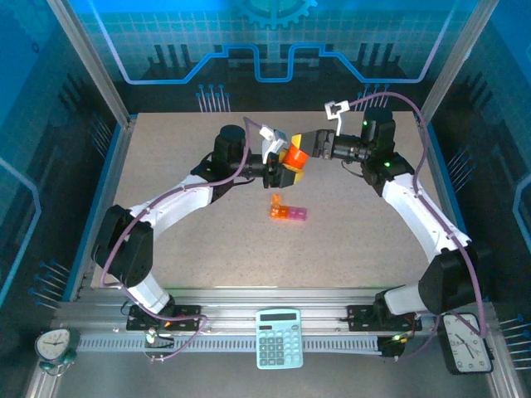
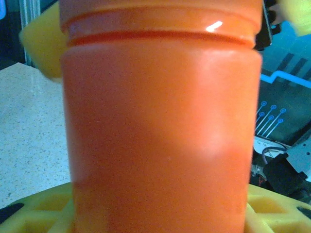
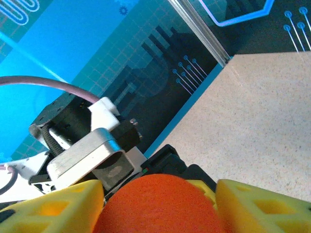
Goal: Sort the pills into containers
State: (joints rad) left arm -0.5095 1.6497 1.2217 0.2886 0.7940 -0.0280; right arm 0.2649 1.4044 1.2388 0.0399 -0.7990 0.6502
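Left gripper (image 1: 288, 172) holds the orange bottle (image 1: 294, 157), right gripper (image 1: 302, 143) grips its cap (image 3: 160, 204); containers (image 1: 288, 212) lie beneath, toward the table's (image 1: 207, 245) near edge.

Arms raised, left fingers (image 1: 289, 176), right fingers (image 1: 302, 141) facing

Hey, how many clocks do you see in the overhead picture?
2. A teal alarm clock sits at the near left corner, left of the calculator; a dark-framed clock sits at the near right corner. Nothing suggests a hidden one.
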